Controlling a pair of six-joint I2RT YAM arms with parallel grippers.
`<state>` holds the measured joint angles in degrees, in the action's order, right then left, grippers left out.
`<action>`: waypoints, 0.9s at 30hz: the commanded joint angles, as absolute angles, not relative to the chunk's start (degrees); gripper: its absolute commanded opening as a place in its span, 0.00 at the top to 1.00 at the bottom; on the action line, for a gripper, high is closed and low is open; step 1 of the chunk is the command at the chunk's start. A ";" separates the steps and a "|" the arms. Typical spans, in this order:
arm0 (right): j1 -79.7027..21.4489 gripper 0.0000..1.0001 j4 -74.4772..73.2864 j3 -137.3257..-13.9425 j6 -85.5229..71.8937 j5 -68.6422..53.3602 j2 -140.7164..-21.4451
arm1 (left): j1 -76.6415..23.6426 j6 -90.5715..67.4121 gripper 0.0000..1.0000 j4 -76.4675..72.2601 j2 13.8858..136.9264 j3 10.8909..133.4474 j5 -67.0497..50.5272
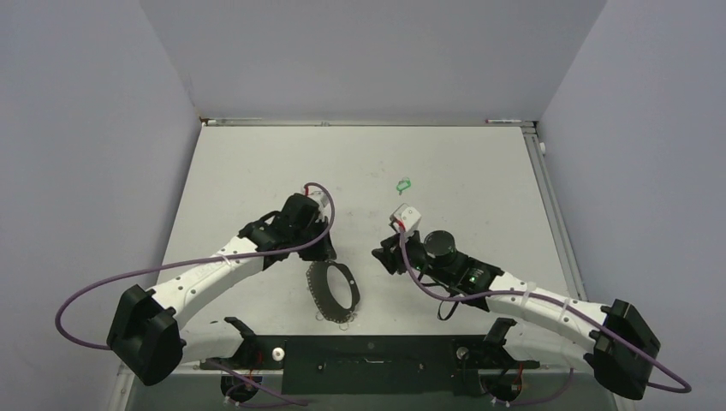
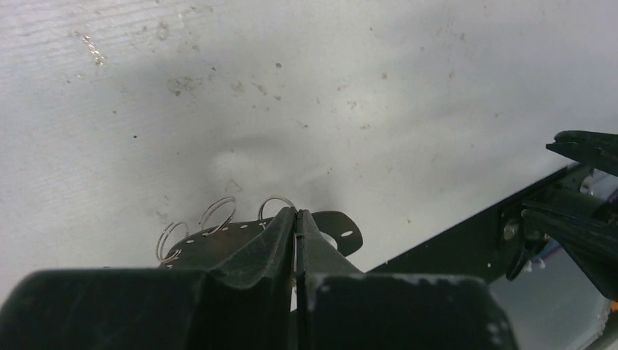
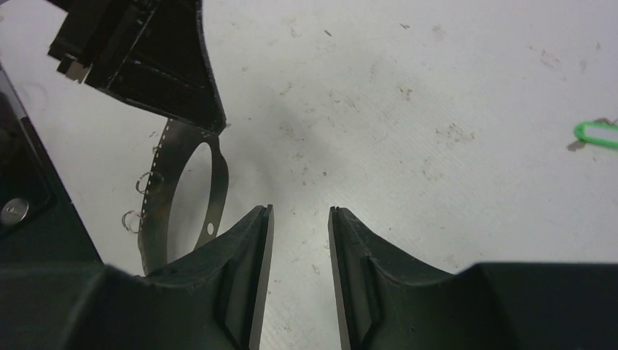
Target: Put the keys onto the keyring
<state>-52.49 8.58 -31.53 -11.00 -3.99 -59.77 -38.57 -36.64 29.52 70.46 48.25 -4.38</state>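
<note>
The keyring (image 1: 332, 291) is a wide grey metal band with small wire loops (image 2: 218, 213) along its rim, near the table's front middle. My left gripper (image 1: 324, 253) is shut on its far rim, and the thin band is pinched between the fingertips (image 2: 297, 214). In the right wrist view the keyring (image 3: 221, 181) hangs from the left gripper (image 3: 146, 51). My right gripper (image 1: 383, 255) stands open just right of the ring, over bare table, with nothing between its fingers (image 3: 299, 211). The green key (image 1: 403, 182) lies alone farther back, and it shows at the right edge in the right wrist view (image 3: 596, 133).
The black mounting plate (image 1: 368, 351) of the arm bases runs along the near edge, close in front of the ring. Grey walls enclose the white table (image 1: 462, 163) on three sides. A purple cable loops off each arm.
</note>
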 commanded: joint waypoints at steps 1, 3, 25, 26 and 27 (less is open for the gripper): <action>-53.45 0.64 19.18 -27.75 -1.54 -14.79 -54.05 | -37.30 -31.89 1.00 33.43 67.83 51.56 -15.36; -55.04 0.63 20.83 -26.02 2.46 -16.79 -51.92 | -37.12 -30.69 1.00 34.83 67.15 52.69 -18.22; -64.11 0.50 17.24 -28.45 9.11 14.65 -60.42 | -37.33 -24.75 0.76 43.13 63.44 53.60 -4.39; -63.56 0.50 15.87 -28.88 3.09 19.62 -61.07 | -37.58 -25.35 0.72 41.64 63.19 52.74 -3.10; -62.95 0.50 13.90 -29.22 -2.47 23.64 -61.31 | -38.54 -26.55 0.69 39.54 62.92 51.69 -1.79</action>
<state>-64.45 16.51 -26.13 13.93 2.72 -59.70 -37.39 -26.15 43.20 64.62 53.98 -12.29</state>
